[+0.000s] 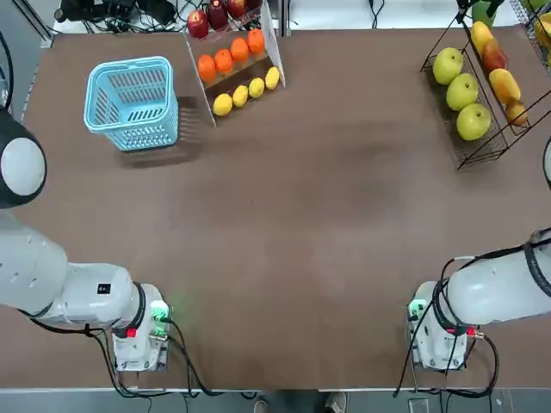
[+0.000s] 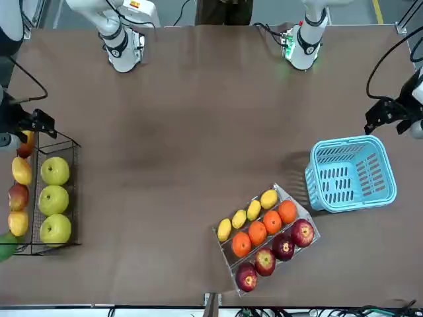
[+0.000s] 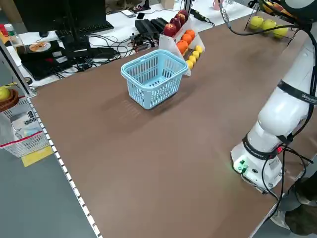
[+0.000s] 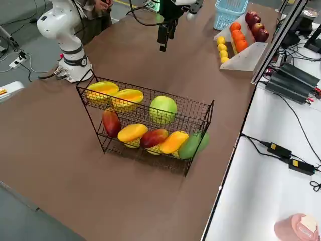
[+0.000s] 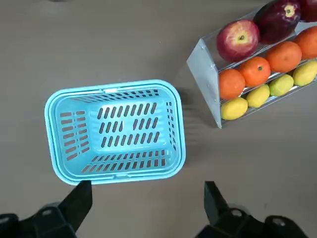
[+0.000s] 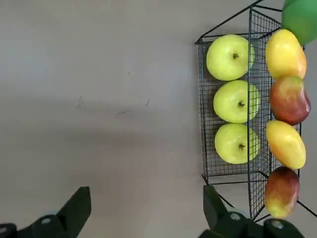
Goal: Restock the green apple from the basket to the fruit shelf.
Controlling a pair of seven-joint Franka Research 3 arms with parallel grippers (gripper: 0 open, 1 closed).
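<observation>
As seen with basket (image 5: 115, 133) empty:
Shelf (image 6: 205, 163): three green apples (image 6: 232, 103) racked.
Grippers (image 5: 148, 210) (image 6: 143, 210): spread wide, empty.
Remaining: nothing evident.

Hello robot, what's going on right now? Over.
Left gripper open above empty basket. Right gripper open, empty, beside fruit shelf. Three green apples on shelf. Nothing in the way.

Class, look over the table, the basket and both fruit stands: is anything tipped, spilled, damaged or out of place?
Nothing stands out. The blue basket stands upright and is empty. Three green apples sit in a neat row on the wire fruit shelf, with mangoes on the tier beside them. The tilted stand keeps its rows of lemons, oranges and red apples in order.
</observation>
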